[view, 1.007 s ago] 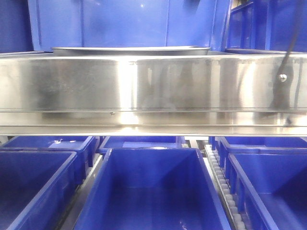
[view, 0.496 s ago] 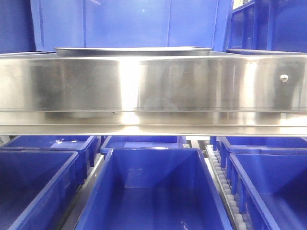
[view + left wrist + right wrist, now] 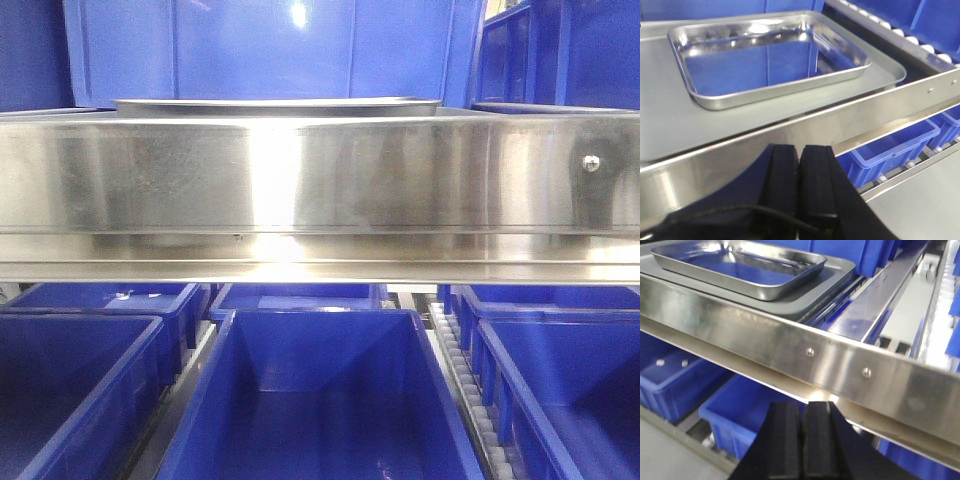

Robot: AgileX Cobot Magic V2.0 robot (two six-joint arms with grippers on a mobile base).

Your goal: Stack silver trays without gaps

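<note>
A silver tray [image 3: 770,55] sits on the shiny counter [image 3: 670,125], blue bins [image 3: 320,400] at 6 o'clock below. Both arms' fingers [image 3: 799,187] [image 3: 801,440] are pressed together, holding nothing.

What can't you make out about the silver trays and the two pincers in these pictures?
- Front view: silver tray shows only its rim; the steel rail hides the rest.
- Left wrist view: how many trays are nested is unclear.
- Left pincer and right pincer: bodies cut off by the bottom edge.

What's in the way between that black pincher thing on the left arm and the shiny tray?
In the left wrist view, the steel shelf rail and bare shelf surface separate the left tool from the silver tray.
</note>
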